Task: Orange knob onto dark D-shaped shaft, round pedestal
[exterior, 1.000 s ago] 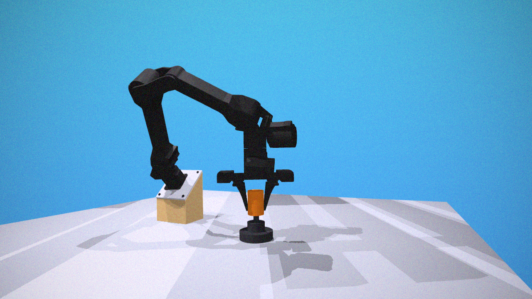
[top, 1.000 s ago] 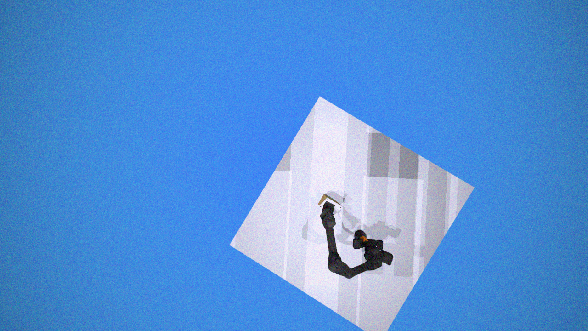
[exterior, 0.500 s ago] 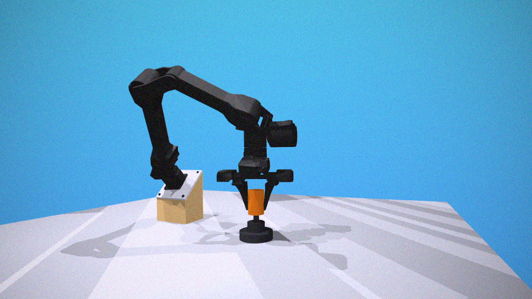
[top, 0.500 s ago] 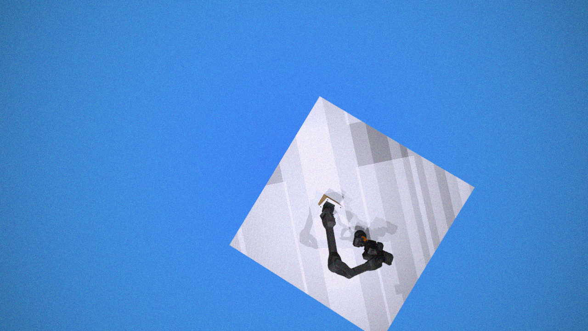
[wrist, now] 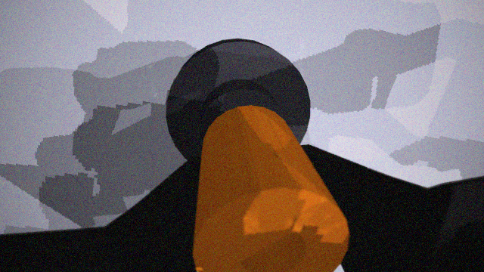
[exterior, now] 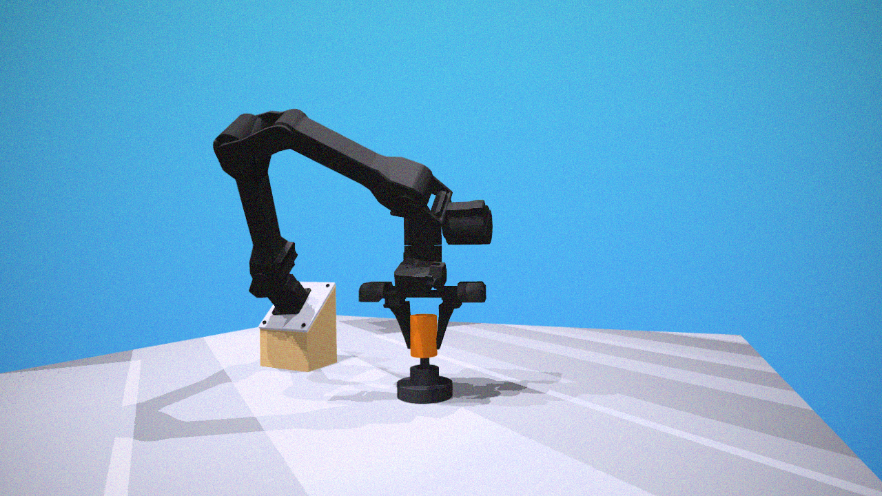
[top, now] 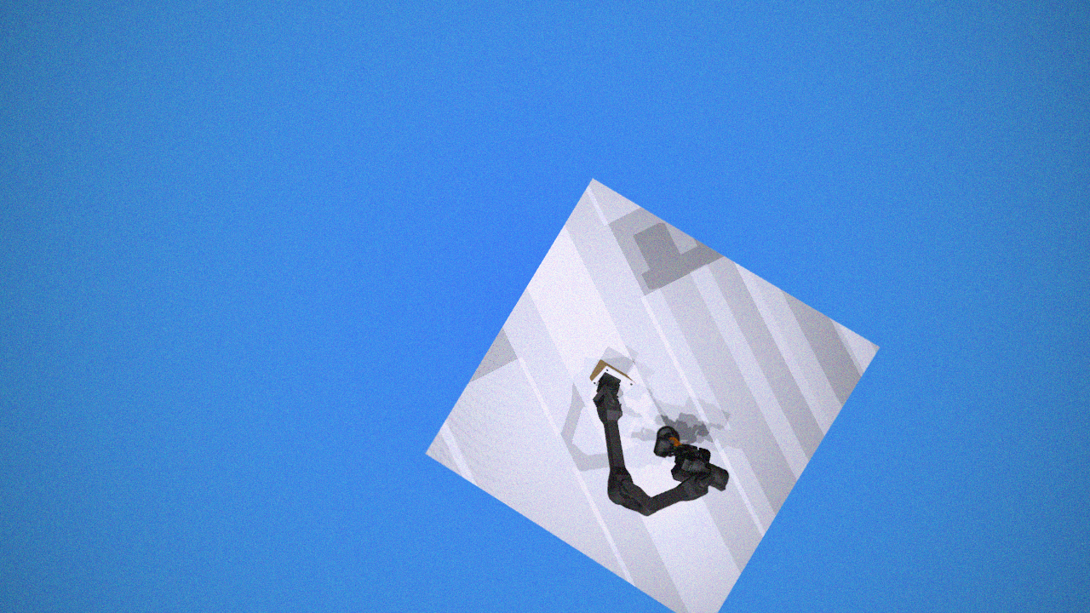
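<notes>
The orange knob [top: 674, 440] [exterior: 423, 336] [wrist: 261, 170] is an upright cylinder. My gripper [exterior: 423, 346] is shut on it, one finger on each side. The round dark pedestal [exterior: 424, 390] [wrist: 238, 60] stands on the table below the knob, with a narrower step on top. A short length of the dark shaft [exterior: 424, 362] shows between the knob's lower end and the step, so the knob sits above the pedestal, over the shaft's top. The knob hides the shaft's top, and the flat sides of hole and shaft do not show.
The arm's base is a tan block [exterior: 283, 349] with a white sloped plate [exterior: 320, 294], behind and left of the pedestal in the exterior view. The pale table [top: 548, 488] [exterior: 370, 456] carries grey bands and shadows.
</notes>
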`<state>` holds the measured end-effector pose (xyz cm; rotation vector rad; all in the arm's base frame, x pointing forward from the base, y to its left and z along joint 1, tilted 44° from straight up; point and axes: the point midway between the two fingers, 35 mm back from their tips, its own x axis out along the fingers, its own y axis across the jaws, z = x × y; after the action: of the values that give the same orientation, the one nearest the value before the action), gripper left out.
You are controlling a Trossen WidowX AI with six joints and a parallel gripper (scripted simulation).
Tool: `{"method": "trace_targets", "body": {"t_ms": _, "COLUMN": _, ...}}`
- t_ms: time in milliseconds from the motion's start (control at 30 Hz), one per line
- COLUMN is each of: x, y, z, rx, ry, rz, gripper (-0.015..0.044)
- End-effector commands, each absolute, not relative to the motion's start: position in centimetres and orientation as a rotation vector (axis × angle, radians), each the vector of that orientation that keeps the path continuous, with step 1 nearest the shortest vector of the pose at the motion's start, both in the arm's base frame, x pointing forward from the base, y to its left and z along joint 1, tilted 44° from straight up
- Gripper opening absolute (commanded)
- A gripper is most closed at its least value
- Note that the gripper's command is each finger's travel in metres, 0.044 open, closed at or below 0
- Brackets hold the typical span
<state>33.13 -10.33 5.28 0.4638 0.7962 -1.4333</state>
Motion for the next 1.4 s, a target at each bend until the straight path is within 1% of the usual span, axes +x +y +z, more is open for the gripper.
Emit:
{"method": "trace_targets", "body": {"t_ms": 0, "x": 33.27, "y": -10.2, "z": 5.51, "rx": 0.474, "ry": 0.783, "rz": -1.437, "gripper": 0.0}}
{"method": "trace_targets", "body": {"t_ms": 233, "x": 33.32, "y": -10.28, "z": 5.41, "rx": 0.626, "ry": 0.642, "rz": -1.523, "gripper": 0.0}}
{"method": "trace_targets", "body": {"t_ms": 1000, "x": 33.27, "y": -10.21, "z": 5.53, "rx": 0.626, "ry": 0.642, "rz": -1.523, "gripper": 0.0}}
{"method": "trace_targets", "body": {"t_ms": 1233, "x": 33.39, "y": -10.26, "z": 5.49, "rx": 0.777, "ry": 0.493, "rz": -1.598, "gripper": 0.0}}
{"method": "trace_targets", "body": {"t_ms": 1367, "x": 33.34, "y": -10.33, "z": 5.37, "rx": 0.785, "ry": 0.485, "rz": -1.602, "gripper": 0.0}}
